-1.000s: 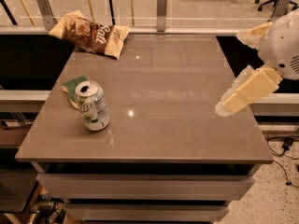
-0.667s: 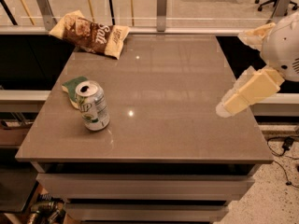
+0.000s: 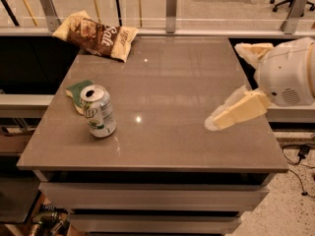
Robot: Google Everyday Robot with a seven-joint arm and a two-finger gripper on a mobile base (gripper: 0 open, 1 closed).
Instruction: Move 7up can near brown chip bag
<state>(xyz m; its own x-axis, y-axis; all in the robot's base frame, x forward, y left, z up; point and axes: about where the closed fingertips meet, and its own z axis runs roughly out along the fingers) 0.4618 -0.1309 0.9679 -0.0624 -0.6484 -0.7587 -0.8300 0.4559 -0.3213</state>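
Note:
The 7up can point(image 3: 99, 111) stands upright near the table's front left, silver-white with green lettering and an opened top. The brown chip bag point(image 3: 97, 34) lies at the table's far left corner, dark brown with white "Salt" lettering and cream-yellow ends. My gripper point(image 3: 224, 86) hovers over the table's right edge, far to the right of the can. Its two cream fingers point(image 3: 236, 113) are spread wide apart and hold nothing.
A green-and-cream sponge point(image 3: 78, 92) lies flat just behind and left of the can, touching it. The grey table point(image 3: 167, 82) has a rail with metal posts point(image 3: 171, 4) along its far edge. Drawers sit below the front edge.
My gripper has shifted slightly to the left over the table's right edge. The can, sponge and chip bag have not moved.

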